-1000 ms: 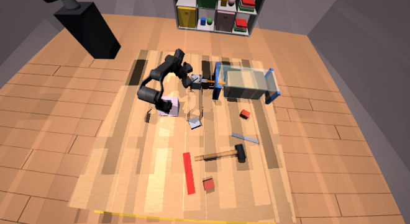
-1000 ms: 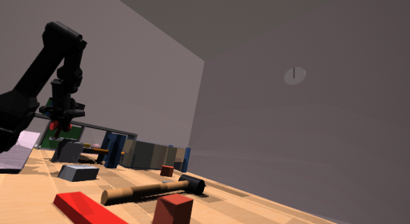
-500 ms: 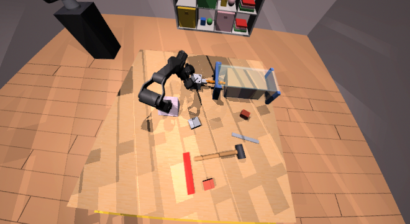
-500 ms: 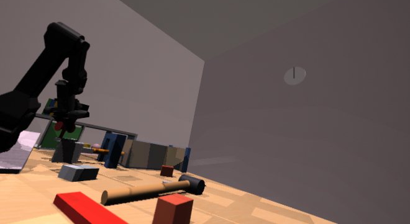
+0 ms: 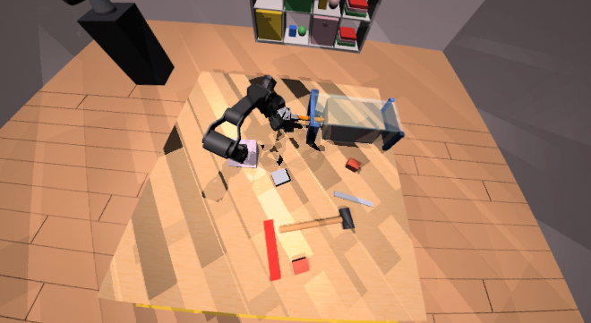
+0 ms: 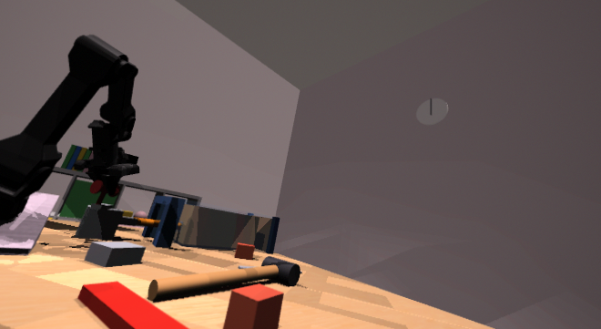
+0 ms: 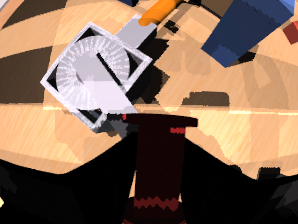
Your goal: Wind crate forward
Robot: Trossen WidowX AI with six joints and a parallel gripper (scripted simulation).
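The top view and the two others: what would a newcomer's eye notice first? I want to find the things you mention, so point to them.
Likely the black arm (image 5: 257,93) (image 6: 97,63) first, bent over the winch (image 5: 284,114) (image 6: 95,221) (image 7: 65,102), its fingers shut on the dark red grip (image 6: 96,187) (image 7: 161,160) of the handle. Next, the blue-framed, clear-panelled cubby (image 5: 316,97) (image 6: 171,221) beyond the orange strap (image 5: 304,118) (image 6: 147,221) (image 7: 160,11). Then the bright red bar (image 5: 271,250) (image 6: 123,304), lying beside the hammer (image 5: 313,223) (image 6: 219,282).

Six-joint arm (image 5: 230,117) (image 6: 59,99) raised and bent at the elbow, forearm dropping steeply to the wrist. Gripper (image 5: 286,115) (image 6: 106,183) (image 7: 156,140) pointing down, its two black fingers closed on something, partway apart.
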